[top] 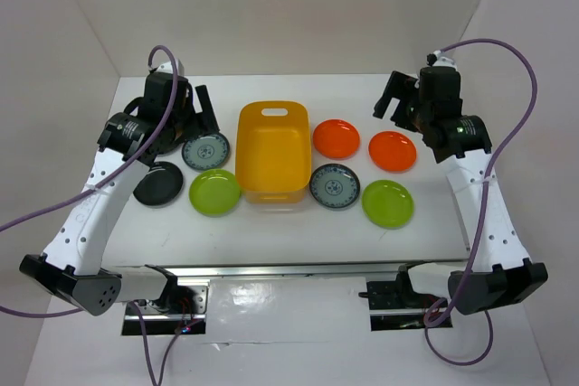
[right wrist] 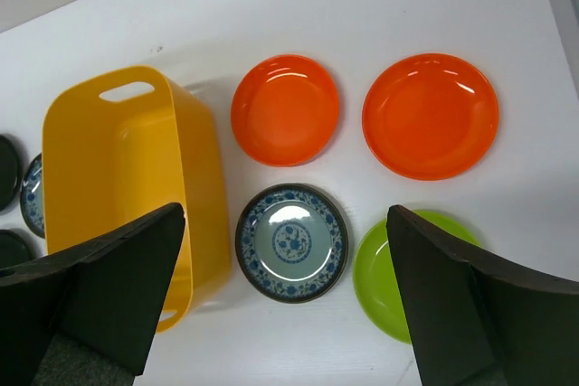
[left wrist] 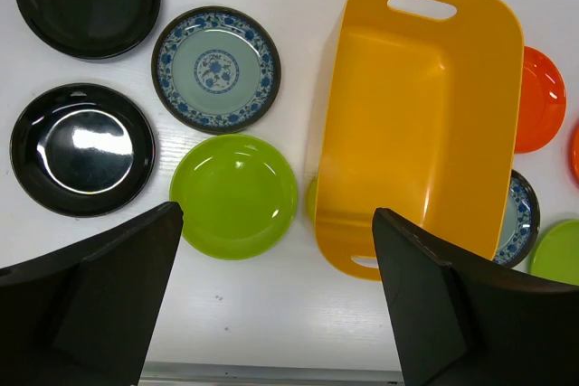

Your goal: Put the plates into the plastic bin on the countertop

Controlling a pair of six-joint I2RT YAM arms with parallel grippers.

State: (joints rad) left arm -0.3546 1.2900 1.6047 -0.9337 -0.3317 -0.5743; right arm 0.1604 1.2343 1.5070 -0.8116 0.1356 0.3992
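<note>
The yellow-orange plastic bin [top: 272, 153] stands empty in the middle of the white countertop [top: 298, 223]. Left of it lie a blue-patterned plate [top: 205, 150], a lime green plate [top: 214, 192] and a black plate [top: 158, 183]; the left wrist view shows two black plates [left wrist: 88, 2] [left wrist: 81, 148]. On the bin's right are two orange plates [top: 336, 138] [top: 393, 151], a blue-patterned plate [top: 335, 186] and a lime green plate [top: 387, 202]. My left gripper [top: 194, 110] [left wrist: 276, 219] hovers open above the left group, holding nothing. Over the right group my right gripper [top: 393, 97] [right wrist: 285, 214] is open and holds nothing.
White walls [top: 298, 15] close in the countertop at the back and both sides. A metal rail [top: 289, 270] runs along the near edge between the arm bases. Purple cables [top: 520, 70] loop from both arms.
</note>
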